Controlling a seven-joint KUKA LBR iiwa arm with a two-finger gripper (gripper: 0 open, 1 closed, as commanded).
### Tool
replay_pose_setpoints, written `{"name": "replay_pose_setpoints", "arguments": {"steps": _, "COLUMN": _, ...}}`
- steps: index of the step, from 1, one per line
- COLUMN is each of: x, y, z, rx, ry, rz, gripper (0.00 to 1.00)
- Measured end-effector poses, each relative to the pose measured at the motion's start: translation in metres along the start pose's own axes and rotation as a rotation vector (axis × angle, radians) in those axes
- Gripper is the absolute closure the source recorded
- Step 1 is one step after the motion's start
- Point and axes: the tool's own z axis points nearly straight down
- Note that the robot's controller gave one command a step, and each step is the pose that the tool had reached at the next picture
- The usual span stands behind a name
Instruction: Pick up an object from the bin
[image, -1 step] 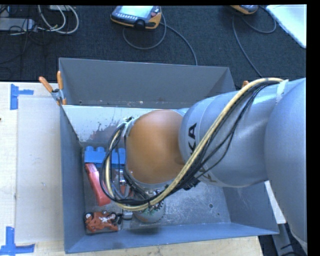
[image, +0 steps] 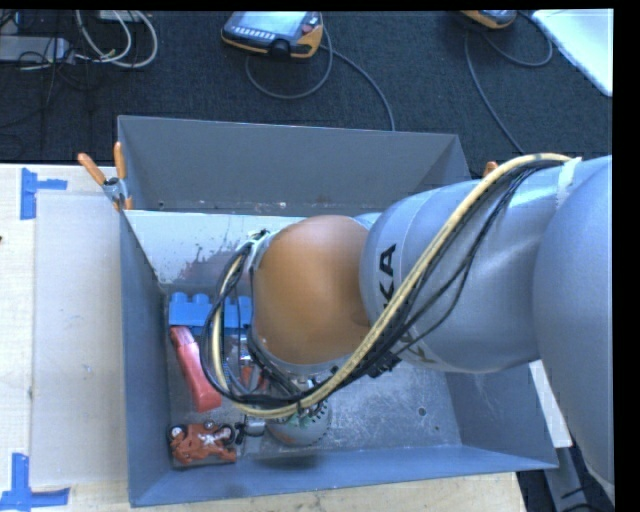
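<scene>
- Camera view: arm (image: 480, 280) with orange cover (image: 305, 290) sits low in the bin (image: 290, 165), beside a blue block (image: 190, 310) and a red piece (image: 192, 370) at the left.
- Jaws hidden beneath the cover; open or closed, cannot tell.

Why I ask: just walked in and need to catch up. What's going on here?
The KUKA arm reaches down into the grey bin, its orange-covered wrist low over the left side. Close by lie a blue block, a red piece and a small orange toy. Whether it holds anything is hidden.
</scene>
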Motion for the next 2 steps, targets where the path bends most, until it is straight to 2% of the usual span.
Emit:
{"name": "replay_pose_setpoints", "arguments": {"steps": 1, "x": -0.005, "y": -0.008, "z": 0.015, "rx": -0.001, "ry": 0.0, "rz": -0.105, "gripper": 0.0}}
{"name": "replay_pose_setpoints", "arguments": {"steps": 2, "x": -0.004, "y": -0.032, "z": 0.031, "rx": 0.002, "ry": 0.007, "rz": -0.181, "gripper": 0.0}}
